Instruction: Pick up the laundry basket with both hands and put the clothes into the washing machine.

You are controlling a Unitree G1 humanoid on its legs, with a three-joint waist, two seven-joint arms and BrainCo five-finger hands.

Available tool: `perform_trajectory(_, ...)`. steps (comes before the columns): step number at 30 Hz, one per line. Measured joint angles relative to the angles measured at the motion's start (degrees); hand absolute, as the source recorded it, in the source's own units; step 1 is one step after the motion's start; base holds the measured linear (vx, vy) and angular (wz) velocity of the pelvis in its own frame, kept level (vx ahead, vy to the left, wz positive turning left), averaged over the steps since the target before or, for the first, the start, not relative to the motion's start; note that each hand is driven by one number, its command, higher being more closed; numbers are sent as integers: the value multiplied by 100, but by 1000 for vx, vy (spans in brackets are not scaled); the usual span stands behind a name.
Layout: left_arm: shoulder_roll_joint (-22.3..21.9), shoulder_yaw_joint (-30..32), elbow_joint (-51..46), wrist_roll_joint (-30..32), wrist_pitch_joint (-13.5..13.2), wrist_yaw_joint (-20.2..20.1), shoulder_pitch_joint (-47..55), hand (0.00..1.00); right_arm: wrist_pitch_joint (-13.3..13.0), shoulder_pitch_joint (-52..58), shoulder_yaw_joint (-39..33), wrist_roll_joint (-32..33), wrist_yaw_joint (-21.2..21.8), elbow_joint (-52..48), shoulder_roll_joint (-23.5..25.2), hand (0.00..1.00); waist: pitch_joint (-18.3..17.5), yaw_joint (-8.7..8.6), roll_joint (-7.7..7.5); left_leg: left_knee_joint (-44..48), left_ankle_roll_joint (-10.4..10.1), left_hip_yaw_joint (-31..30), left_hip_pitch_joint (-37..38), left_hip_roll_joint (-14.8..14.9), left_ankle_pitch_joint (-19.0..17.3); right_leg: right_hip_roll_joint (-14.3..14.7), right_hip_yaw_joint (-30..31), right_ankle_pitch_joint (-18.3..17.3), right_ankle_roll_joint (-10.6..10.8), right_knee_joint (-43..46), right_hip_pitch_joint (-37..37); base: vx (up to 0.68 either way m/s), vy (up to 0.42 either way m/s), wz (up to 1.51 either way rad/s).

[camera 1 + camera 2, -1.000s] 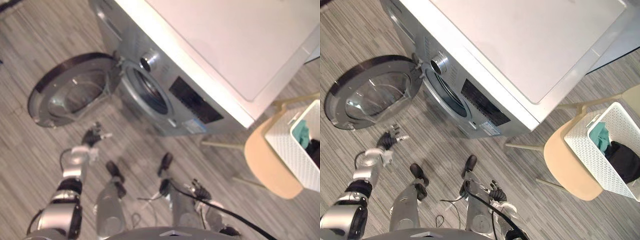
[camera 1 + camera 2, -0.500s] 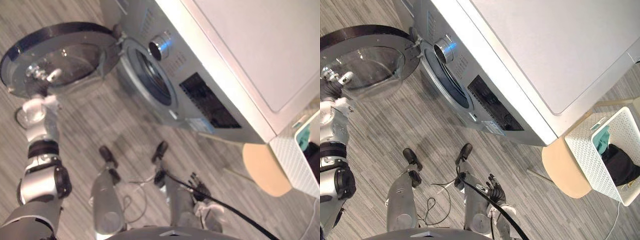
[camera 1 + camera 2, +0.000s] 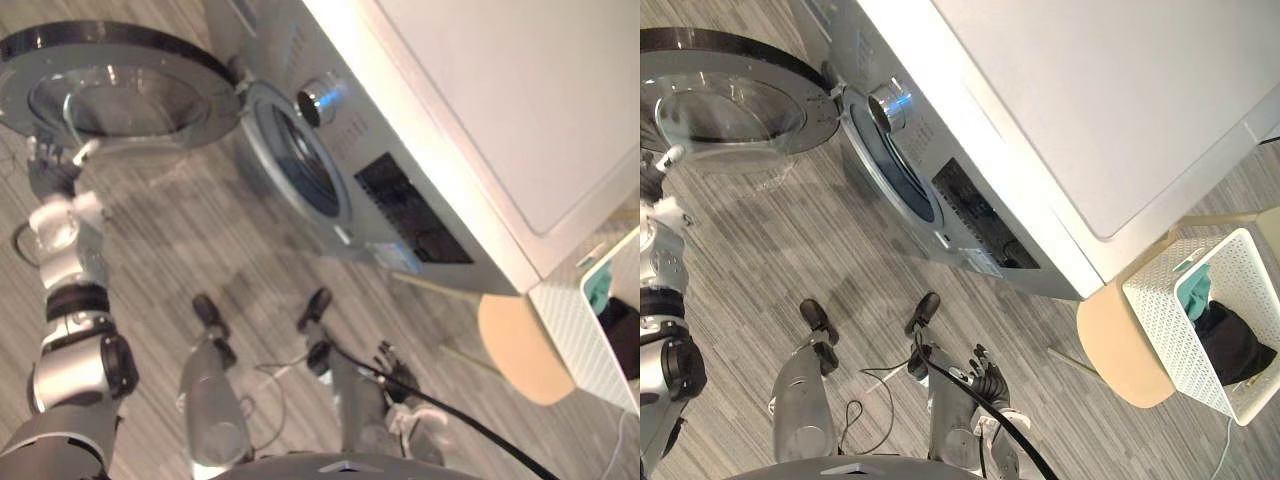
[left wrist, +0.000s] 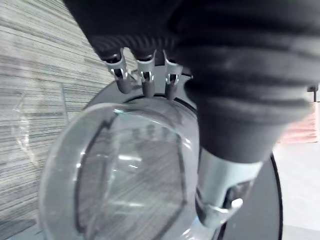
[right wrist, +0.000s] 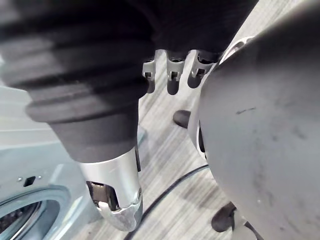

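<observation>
Left arm stretched forward, left hand (image 3: 47,170) at rim of open door (image 3: 110,85), fingers straight. Right hand (image 3: 986,374) hung low, fingers loose, empty. Laundry basket (image 3: 1160,315) with clothes (image 3: 1225,340) sat on chair (image 3: 1120,345), right of washing machine (image 3: 1060,110).

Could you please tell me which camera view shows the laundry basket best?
The right eye view: the white laundry basket sits almost whole on the chair, teal and dark clothes inside. The left eye view cuts it off at the edge. The wrist views face the washer door and floor.
</observation>
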Motion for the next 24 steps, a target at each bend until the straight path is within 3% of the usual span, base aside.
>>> perform_trajectory(3, -502, -84, 100, 169, 4, -98, 615, 0, 3, -6, -39, -12, 2, 54, 2, 0, 0, 21, 2, 194, -78, 406, 569, 46, -202, -100, 234, -219, -32, 457, 164, 96, 47, -39)
perform_trajectory(6, -1191, -434, 367, 321, 6, -179, 1295, 0, 2, -45, -169, -225, -10, 267, 0, 0, 5, -82, 46, 658, -67, 834, 1289, 83, -665, -179, 671, -390, 11, 861, 436, -5, 104, -68)
perform_trajectory(9, -1678, -892, 779, 408, -10, -260, 1881, 0, 21, -230, -281, -304, -118, 589, -7, 0, -11, -355, 114, 1095, -84, 1258, 1640, 104, -1138, -212, 1132, -404, 55, 1062, 364, -108, 133, -79)
perform_trajectory(10, -1781, -1034, 923, 422, -7, -271, 2098, 0, 28, -417, -376, -405, -163, 746, -39, 0, -10, -494, 122, 1174, -38, 1425, 1757, 98, -1254, -282, 1076, -560, -43, 1047, 361, -95, 86, -67)
perform_trajectory(12, -1950, -1114, 962, 420, 1, -300, 2540, 0, 106, -729, -415, -450, -246, 1153, -138, 0, 25, -531, 275, 1082, -42, 1880, 2076, 172, -1200, -662, 413, -846, -373, 1330, 498, -61, 44, -79)
perform_trajectory(13, -1964, -1170, 962, 416, 3, -305, 2638, 0, 121, -764, -433, -454, -254, 1218, -145, 0, 0, -536, 234, 1137, -33, 1956, 2155, 176, -1212, -794, 253, -942, -454, 1573, 525, -8, -48, -78)
perform_trajectory(14, -2009, -1222, 959, 392, 13, -351, 2956, 0, 122, -848, -518, -451, -368, 1468, -175, 0, -50, -520, 223, 1414, -132, 2029, 2349, 229, -1338, -851, 15, -874, -266, 1730, 722, 24, -70, -59)
perform_trajectory(16, -2098, -1221, 1078, 302, 30, -376, 3219, 0, 100, -937, -496, -457, -440, 1613, -298, 0, -122, -552, 453, 1422, -125, 2023, 2500, 382, -1339, -550, 11, -674, -371, 1539, 823, 33, -148, -95)
perform_trajectory(17, -2204, -1279, 1168, 295, 36, -398, 3397, 0, 93, -975, -485, -456, -484, 1671, -368, 0, -230, -558, 597, 1289, -123, 2136, 2755, 404, -1334, -335, 14, -744, -389, 1219, 925, 18, -165, -114)
perform_trajectory(18, -2226, -1381, 1168, 294, 35, -403, 3457, 0, 95, -1015, -492, -452, -493, 1748, -373, 0, -252, -557, 637, 1197, -137, 2246, 2880, 394, -1294, -338, -110, -920, -393, 1162, 989, 5, -110, -104)
perform_trajectory(19, -2252, -1598, 1167, 293, 34, -419, 3514, 0, 111, -1048, -541, -453, -506, 1817, -379, 0, -321, -608, 707, 980, -74, 2404, 3027, 343, -1175, -509, -606, -1278, -370, 1255, 1124, -4, -80, -60)
perform_trajectory(20, -2264, -1848, 1135, 294, 34, -445, 3596, 0, 118, -1050, -532, -457, -501, 1834, -377, 0, -453, -660, 699, 912, -192, 2523, 3194, 372, -1106, -814, -854, -1419, -366, 1763, 1247, 5, -99, -54)
perform_trajectory(21, -2258, -1910, 1114, 292, 29, -466, 3570, 0, 121, -965, -500, -457, -501, 1852, -376, 0, -506, -661, 632, 985, -354, 2606, 3332, 345, -1122, -848, -886, -1336, -190, 1836, 1260, 25, -186, -88)
perform_trajectory(23, -2294, -1905, 1144, 254, 34, -492, 3723, 0, 87, -1017, -299, -462, -492, 1880, -346, 0, -687, -624, 803, 1278, -298, 2736, 3716, 873, -978, -28, -393, -1281, -329, 1446, 1397, 43, -272, -142)
perform_trajectory(24, -2290, -1902, 1133, 243, 34, -488, 3777, 0, 87, -1009, -240, -478, -492, 1896, -342, 0, -759, -611, 824, 1464, -245, 2751, 3786, 1036, -883, 151, -269, -1317, -382, 1312, 1416, 48, -234, -163)
